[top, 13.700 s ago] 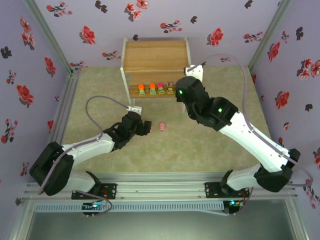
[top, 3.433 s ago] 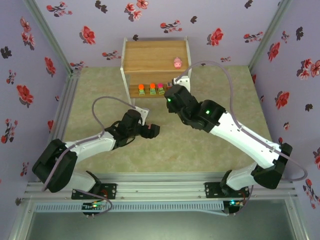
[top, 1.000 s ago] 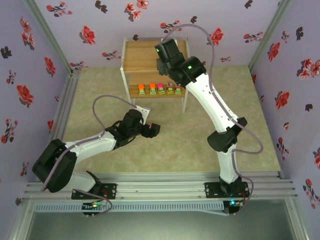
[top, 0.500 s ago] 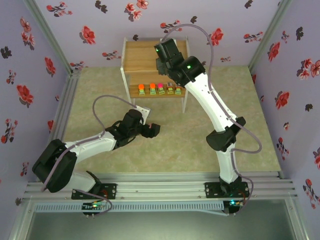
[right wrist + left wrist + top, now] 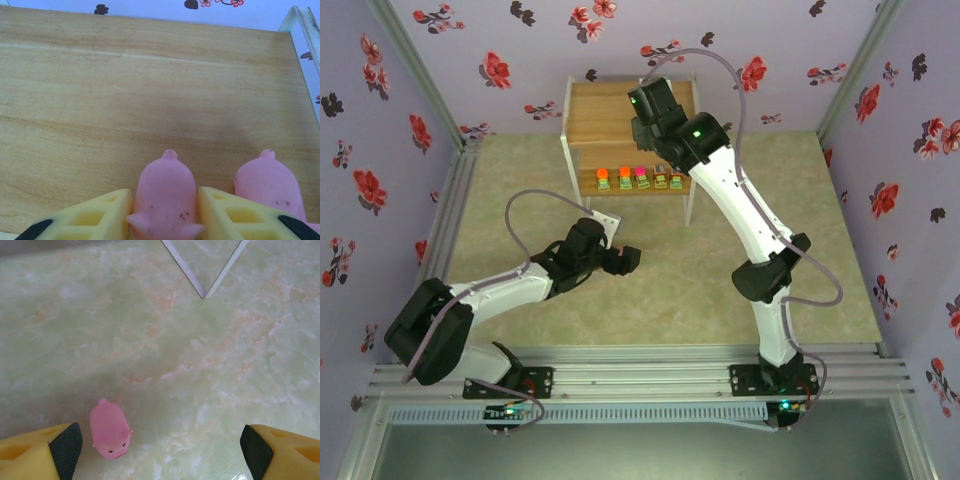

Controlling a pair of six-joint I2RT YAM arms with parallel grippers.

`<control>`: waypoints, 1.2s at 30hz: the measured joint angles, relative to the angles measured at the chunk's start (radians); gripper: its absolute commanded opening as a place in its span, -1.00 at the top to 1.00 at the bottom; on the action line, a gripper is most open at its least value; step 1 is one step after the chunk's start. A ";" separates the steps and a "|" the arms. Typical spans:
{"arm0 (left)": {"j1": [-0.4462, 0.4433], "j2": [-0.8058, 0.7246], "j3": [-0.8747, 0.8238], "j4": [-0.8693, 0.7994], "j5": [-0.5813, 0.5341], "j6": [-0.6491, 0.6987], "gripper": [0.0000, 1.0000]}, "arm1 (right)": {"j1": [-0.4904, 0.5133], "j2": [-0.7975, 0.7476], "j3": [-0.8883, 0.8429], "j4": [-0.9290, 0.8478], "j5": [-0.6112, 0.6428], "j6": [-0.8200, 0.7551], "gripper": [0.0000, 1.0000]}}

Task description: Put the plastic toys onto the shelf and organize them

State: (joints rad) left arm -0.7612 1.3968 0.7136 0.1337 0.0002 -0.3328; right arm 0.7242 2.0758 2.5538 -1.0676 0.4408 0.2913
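Nearest, the left gripper hangs over the desk with its fingers spread wide and empty. A loose pig lies below, close to one finger rather than centred. Farther off, a row of blocky toys lines the lower tier of the shelf. On its top board, the right gripper has its fingers pressed to both sides of a held pig, just beside a second pig. This placing step looks nearly done. Next, those fingers should part and lift straight clear.
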 measured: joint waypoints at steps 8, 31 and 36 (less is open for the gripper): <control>0.000 0.000 0.000 0.000 0.000 0.000 -0.73 | 0.000 0.001 0.016 -0.008 0.000 -0.004 0.58; 0.000 0.000 0.000 0.000 -0.006 0.000 -0.73 | 0.002 -0.046 0.030 -0.003 0.030 -0.042 0.45; 0.000 0.000 0.000 0.000 -0.023 0.000 -0.74 | 0.009 -0.092 0.030 0.000 0.042 -0.053 0.44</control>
State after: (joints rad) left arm -0.7612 1.3968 0.7136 0.1337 -0.0231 -0.3328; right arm 0.7334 1.9839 2.5839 -1.0679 0.4831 0.2382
